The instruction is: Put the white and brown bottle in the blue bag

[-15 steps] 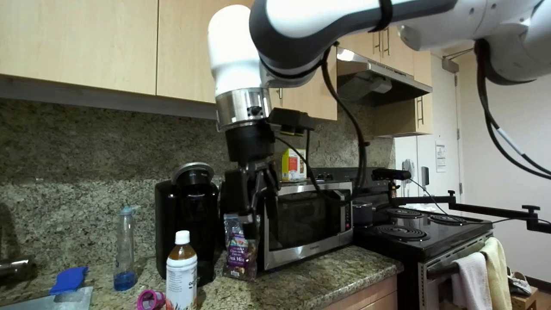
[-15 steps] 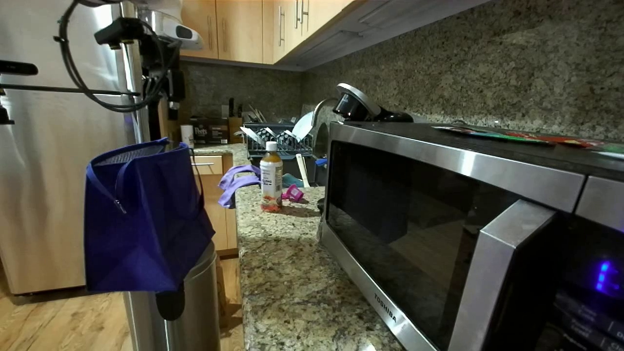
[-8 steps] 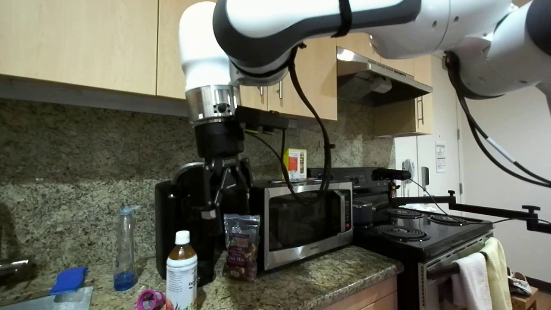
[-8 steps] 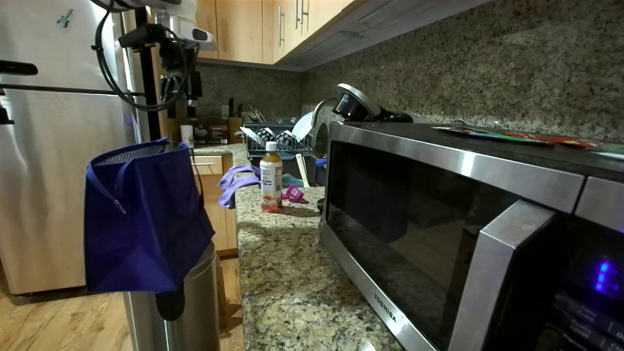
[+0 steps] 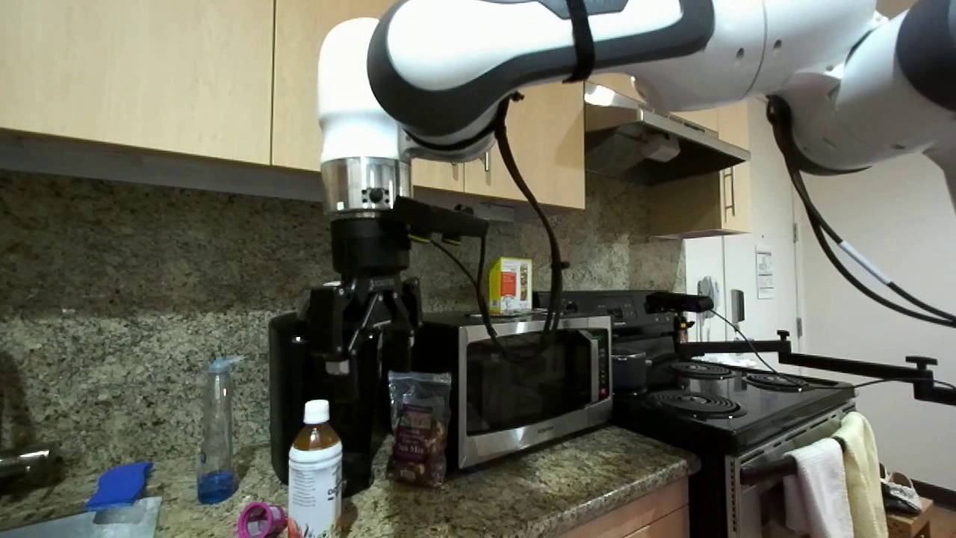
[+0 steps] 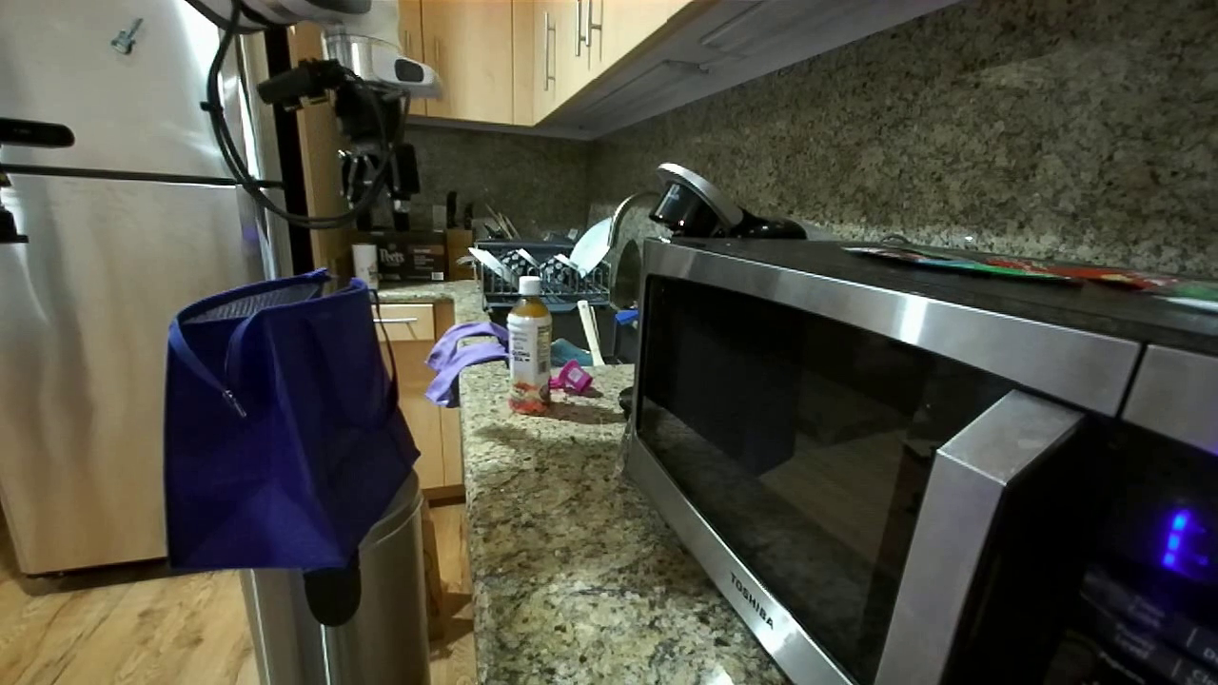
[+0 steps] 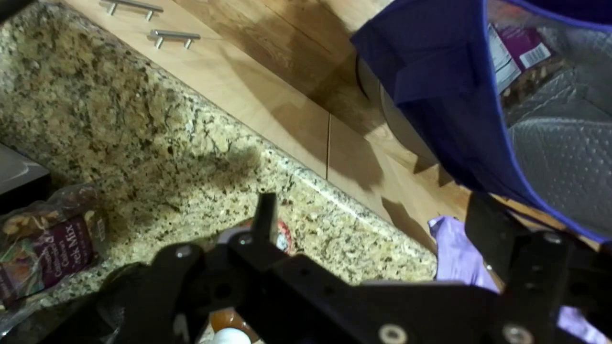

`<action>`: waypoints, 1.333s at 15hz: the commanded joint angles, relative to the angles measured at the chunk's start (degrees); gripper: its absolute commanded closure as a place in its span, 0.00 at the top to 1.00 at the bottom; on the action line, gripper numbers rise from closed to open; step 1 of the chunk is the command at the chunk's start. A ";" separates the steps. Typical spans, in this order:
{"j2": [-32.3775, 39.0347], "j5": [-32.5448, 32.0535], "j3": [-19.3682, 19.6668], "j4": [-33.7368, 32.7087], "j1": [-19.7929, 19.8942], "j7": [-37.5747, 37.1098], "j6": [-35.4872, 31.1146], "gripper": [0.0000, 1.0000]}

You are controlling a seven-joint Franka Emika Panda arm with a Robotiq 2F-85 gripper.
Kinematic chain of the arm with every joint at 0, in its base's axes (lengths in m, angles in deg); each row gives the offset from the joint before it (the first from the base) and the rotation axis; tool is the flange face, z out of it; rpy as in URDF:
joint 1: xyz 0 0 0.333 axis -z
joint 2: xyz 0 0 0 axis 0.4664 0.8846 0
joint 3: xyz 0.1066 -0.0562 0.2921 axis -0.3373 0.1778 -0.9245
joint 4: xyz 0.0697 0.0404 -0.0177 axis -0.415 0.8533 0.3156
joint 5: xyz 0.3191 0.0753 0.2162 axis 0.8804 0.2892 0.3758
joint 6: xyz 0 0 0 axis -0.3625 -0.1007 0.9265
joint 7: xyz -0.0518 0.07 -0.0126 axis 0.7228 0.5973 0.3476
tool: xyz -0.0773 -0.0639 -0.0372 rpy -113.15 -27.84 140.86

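The white and brown bottle point(image 5: 315, 482) stands upright on the counter, also seen in an exterior view point(image 6: 530, 347). In the wrist view its white cap point(image 7: 231, 336) shows at the bottom edge, and a finger hides much of its body. The blue bag point(image 6: 276, 428) stands open on a metal bin; the wrist view shows its side point(image 7: 444, 95) and silvery lining with a snack packet inside. It is out of view in an exterior view. My gripper point(image 7: 377, 220) is open and empty, fingers wide apart. It hangs above the counter, higher than the bottle, before the coffee maker point(image 5: 287, 403).
A snack mix packet point(image 5: 420, 433) stands between the coffee maker and the microwave point(image 5: 534, 388). A clear slim bottle point(image 5: 216, 433) and a pink cup point(image 5: 261, 519) are near the bottle. A purple cloth point(image 6: 466, 357) hangs over the counter edge. The metal bin point(image 6: 390, 580) stands beside the counter.
In an exterior view my gripper has moved left, towards the space above the bottle. In an exterior view it has moved right. The bottle and bag have not moved.
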State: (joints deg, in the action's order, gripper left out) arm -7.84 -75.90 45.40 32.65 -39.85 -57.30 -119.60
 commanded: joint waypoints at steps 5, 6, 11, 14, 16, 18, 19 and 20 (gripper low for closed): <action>8.38 -1.02 3.86 -7.05 -0.52 1.45 -5.75 1.00; 9.62 -1.66 4.19 -8.79 -0.85 1.65 -6.22 1.00; 16.33 -3.41 5.80 -19.52 -2.25 2.44 -5.34 1.00; 19.79 -4.16 7.54 -25.05 -2.67 1.70 -4.55 1.00; 21.80 -4.11 8.70 -28.32 -2.68 1.27 -4.28 1.00; 23.46 -3.40 9.43 -31.19 -2.46 1.39 -3.32 1.00; 24.30 -3.25 9.77 -32.43 -2.38 1.41 -2.91 1.00; 24.85 -3.23 9.81 -33.10 -2.05 1.29 -2.53 1.00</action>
State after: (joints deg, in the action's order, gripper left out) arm 13.94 -78.85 54.73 4.97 -42.10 -56.35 -125.05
